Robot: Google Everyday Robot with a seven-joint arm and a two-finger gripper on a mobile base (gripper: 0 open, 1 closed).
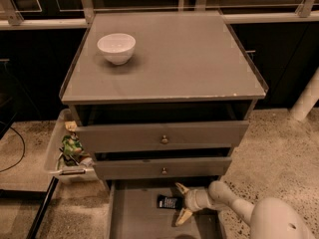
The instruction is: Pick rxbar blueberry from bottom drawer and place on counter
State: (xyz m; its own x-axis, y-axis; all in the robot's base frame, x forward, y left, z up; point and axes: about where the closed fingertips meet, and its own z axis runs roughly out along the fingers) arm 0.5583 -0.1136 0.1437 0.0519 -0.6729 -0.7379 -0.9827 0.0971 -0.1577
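The rxbar blueberry point(168, 202) is a small dark wrapper lying flat on the floor of the open bottom drawer point(134, 218), near its back. My gripper point(180, 203) is inside the drawer just to the right of the bar, fingers spread open, one finger point(181, 188) above and one below, pointing left at the bar. It holds nothing. The counter point(189, 59) is the grey cabinet top above, with a chipped pale front edge.
A white bowl point(116, 48) stands on the counter's back left. Two drawers with small round knobs point(164, 140) sit above the bottom drawer, slightly pulled out. A pale bin point(67, 151) with packets stands at the cabinet's left. A white pole point(306, 101) is at right.
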